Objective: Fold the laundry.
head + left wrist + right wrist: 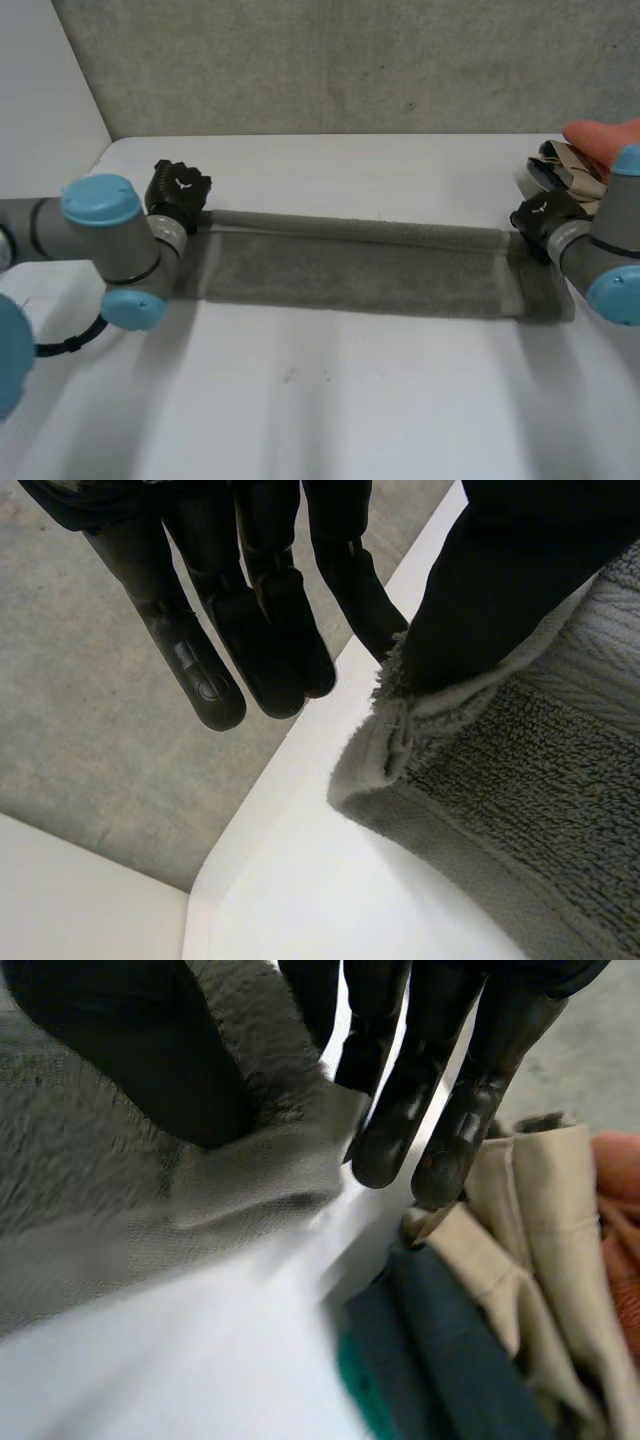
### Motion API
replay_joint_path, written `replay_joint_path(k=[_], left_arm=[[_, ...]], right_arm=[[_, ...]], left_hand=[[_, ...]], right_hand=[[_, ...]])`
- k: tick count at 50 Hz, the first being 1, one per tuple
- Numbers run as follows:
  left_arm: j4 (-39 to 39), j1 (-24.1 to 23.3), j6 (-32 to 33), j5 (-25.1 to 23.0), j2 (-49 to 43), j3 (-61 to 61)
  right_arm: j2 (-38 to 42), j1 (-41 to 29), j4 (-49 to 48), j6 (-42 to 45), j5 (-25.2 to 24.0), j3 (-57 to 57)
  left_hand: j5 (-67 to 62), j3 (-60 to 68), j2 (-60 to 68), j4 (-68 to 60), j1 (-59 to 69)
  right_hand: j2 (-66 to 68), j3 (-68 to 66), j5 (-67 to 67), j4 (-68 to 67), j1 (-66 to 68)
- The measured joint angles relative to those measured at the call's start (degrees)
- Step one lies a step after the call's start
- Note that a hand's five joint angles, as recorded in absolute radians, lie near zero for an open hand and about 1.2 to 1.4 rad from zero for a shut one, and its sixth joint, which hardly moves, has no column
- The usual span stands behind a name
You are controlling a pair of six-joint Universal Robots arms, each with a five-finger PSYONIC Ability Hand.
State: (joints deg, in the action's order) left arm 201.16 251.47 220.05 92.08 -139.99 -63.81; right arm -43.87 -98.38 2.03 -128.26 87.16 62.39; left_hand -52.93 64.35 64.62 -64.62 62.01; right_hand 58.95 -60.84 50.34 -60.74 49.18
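A grey towel (350, 275) lies stretched across the white table (320, 400) as a long narrow band, its far long edge doubled over. My left hand (178, 190) is at the towel's far left corner. In the left wrist view that corner (400, 730) is pinched between the thumb (500, 570) and one fingertip, while the other fingers (250, 630) stand straight beyond the table's edge. My right hand (545, 215) is at the far right corner. There the towel's corner (300, 1130) sits between the thumb (130, 1050) and the fingertips (385, 1150).
A pile of other laundry sits at the table's right end beside my right hand: beige cloth (575, 160), orange cloth (605, 135), and a dark teal piece (440, 1360). The table's far edge runs just past both hands, with grey floor (80, 680) beyond.
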Motion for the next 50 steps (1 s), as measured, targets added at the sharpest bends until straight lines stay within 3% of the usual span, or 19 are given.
replay_joint_path(k=[2,3,4,5,8,15,20,25,37,45,50], left_arm=[[0.4,-0.1,0.4,-0.4,-1.6,1.6],[0.7,-0.2,0.6,-0.9,-2.4,2.4],[1.5,-0.4,0.8,-1.8,-3.5,3.3],[2.3,-0.5,0.9,-2.5,-3.9,3.6],[5.4,-1.3,1.0,-4.7,-4.3,3.8],[10.8,-2.3,0.7,-6.8,0.6,-0.1],[11.5,-2.2,0.2,-7.3,5.6,-5.3],[9.3,-1.9,0.1,-8.2,6.5,-7.6],[5.7,-0.3,0.5,-14.4,-5.0,1.7],[7.6,1.6,0.3,-14.9,-17.1,20.4],[8.9,2.4,-0.7,-13.4,-20.2,27.5]], right_arm=[[1.1,-0.2,-1.3,0.0,0.4,-1.1],[1.7,-0.4,-2.2,0.0,0.7,-1.7],[2.6,-0.7,-4.1,-0.1,1.3,-2.7],[2.9,-1.0,-5.1,-0.2,1.7,-3.0],[3.0,-1.9,-8.7,-1.1,2.6,-3.4],[-2.9,-3.2,-12.8,-7.4,2.4,-0.2],[-8.6,-3.1,-11.9,-14.8,-2.0,3.9],[-9.3,-2.9,-8.0,-17.5,-5.9,5.3],[2.3,-1.7,-4.6,-17.5,-7.8,-2.4],[11.2,-1.6,-16.0,-17.4,-6.5,-11.9],[11.8,-1.9,-25.6,-17.8,-4.9,-13.1]], left_hand=[[17.8,-18.2,-19.7,18.7,-20.7],[23.7,-24.0,-24.4,24.7,-27.5],[33.0,-33.2,-33.8,34.1,-37.3],[42.4,-43.1,-43.7,44.2,-45.7],[50.1,-51.9,-52.3,52.5,-50.3],[50.2,-52.3,-53.0,52.8,-50.3],[50.2,-52.3,-53.0,52.8,-50.3],[50.2,-52.3,-53.0,52.8,-50.3],[50.2,-52.3,-53.0,52.8,-50.3],[50.1,-52.3,-53.0,52.8,-50.3],[50.2,-52.3,-53.0,52.8,-50.3]], right_hand=[[-9.4,10.4,-9.6,10.4,-10.0],[-17.8,18.5,-17.6,18.5,-18.1],[-34.8,35.2,-34.5,35.3,-32.1],[-39.8,40.6,-39.1,39.9,-34.6],[-46.3,48.5,-46.5,47.3,-37.7],[-46.3,48.7,-46.7,47.3,-37.7],[-46.3,48.7,-46.7,47.3,-37.7],[-46.3,48.7,-46.7,47.3,-37.7],[-46.3,48.7,-46.7,47.3,-37.7],[-46.3,48.7,-46.7,47.3,-37.7],[-46.3,48.7,-46.7,47.3,-37.7]])
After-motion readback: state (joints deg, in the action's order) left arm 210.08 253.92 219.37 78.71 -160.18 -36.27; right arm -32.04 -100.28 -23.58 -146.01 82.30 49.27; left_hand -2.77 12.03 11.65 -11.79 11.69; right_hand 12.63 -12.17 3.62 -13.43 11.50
